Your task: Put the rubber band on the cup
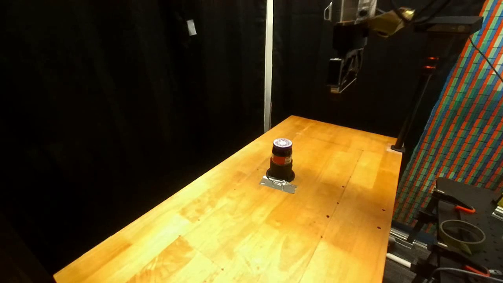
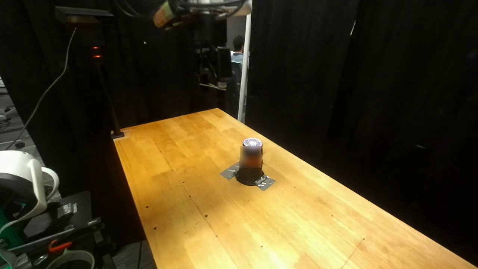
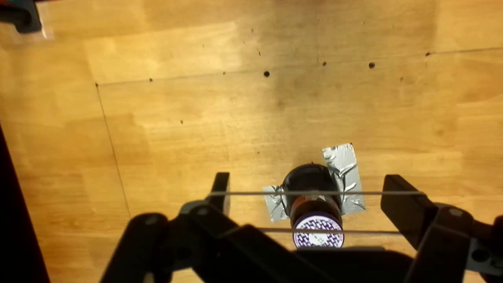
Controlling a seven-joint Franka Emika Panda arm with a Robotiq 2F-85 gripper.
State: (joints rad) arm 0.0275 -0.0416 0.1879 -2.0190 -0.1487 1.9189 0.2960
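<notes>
Your gripper (image 3: 308,192) sits nearest the lens in the wrist view, its two fingers (image 3: 408,212) spread wide. Over both, a thin rubber band (image 3: 247,193), stretched taut into two straight, near-parallel strands. Between your fingertips and farther from the lens, you see the cup (image 3: 316,208); from this angle one strand crosses its lower part, the other its round white-and-purple top. In both exterior views your gripper hangs high over the tabletop, well apart from the cup.

Cup: short dark cylinder, orange-red stripe round its middle, upright on a wider black foot. Strips of silver duct tape (image 3: 346,173) run from that foot onto the wooden table (image 1: 235,236), one on either side in your wrist view. It stands nearer the long edge beside the black curtain (image 1: 129,118) than the opposite edge.

Farther out: a white pole (image 1: 268,67) past one far corner, a dark stand (image 1: 415,102) with two orange-red lights at another. To its right, a checked multicolored sheet (image 1: 456,137). Off the table edge, a black side surface (image 1: 459,190) carries a tape roll (image 1: 467,247). In an exterior view, a dark-haired person (image 2: 237,56) shows beside the pole, partly hidden.
</notes>
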